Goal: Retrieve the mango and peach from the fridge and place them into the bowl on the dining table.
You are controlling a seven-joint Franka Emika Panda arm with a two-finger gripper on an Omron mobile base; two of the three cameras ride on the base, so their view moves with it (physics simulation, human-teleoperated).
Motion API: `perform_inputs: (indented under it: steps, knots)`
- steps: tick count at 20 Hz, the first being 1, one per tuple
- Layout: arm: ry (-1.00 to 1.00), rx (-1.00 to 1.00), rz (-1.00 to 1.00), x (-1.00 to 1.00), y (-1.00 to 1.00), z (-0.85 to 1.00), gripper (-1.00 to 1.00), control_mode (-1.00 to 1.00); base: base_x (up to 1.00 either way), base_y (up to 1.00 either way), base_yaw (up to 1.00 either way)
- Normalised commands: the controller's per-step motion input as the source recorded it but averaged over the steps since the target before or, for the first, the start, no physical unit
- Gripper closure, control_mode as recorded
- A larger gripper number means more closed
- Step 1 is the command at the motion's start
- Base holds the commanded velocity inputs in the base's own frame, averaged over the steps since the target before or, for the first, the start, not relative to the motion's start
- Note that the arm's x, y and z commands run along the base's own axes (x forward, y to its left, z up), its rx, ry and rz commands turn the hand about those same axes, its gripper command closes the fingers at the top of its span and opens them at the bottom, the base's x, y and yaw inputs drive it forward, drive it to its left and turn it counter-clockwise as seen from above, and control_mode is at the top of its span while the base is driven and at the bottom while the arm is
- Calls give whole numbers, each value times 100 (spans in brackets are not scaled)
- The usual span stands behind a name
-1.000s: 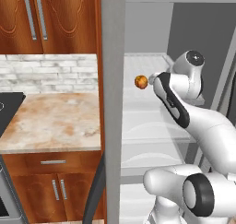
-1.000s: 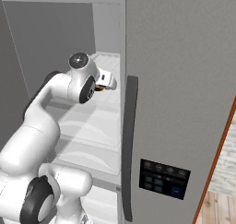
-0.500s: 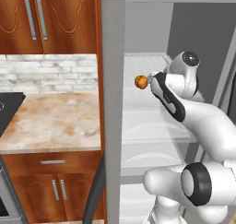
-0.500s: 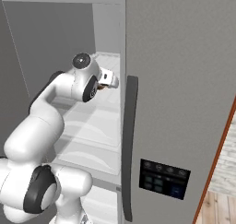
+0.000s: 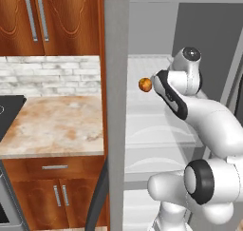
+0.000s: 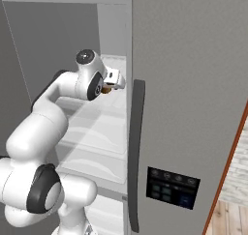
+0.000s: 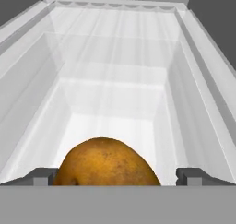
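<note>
Fruit (image 5: 145, 84), orange-brown and rounded, sat inside the open fridge (image 5: 116, 106) just left of the wrist in the left base view. The right base view showed the arm reaching past the door edge. In the hand view, the fingers (image 7: 46, 177) stood spread wide and released, the fruit (image 7: 107, 162) centred between them, long axis across the gap.
</note>
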Motion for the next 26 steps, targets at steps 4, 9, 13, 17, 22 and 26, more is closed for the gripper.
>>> perform_inputs:
  steps: [4, 9, 13, 17, 22, 26]
  knots:
    - [4, -8, 0, 0, 0, -66, 100, -100, 0, 0, 0]
    - [3, -5, -1, -17, 0, -70, 100, -100, 0, 0, 0]
    - [-3, 0, -7, -75, -4, -48, 100, -100, 0, 0, 0]
    - [-21, 6, 0, -100, -30, 2, 100, -100, 0, 0, 0]
    - [-18, 1, 0, -100, -2, 18, 100, -100, 0, 0, 0]
    - [-4, 0, 1, -89, 5, 4, 100, -100, 0, 0, 0]
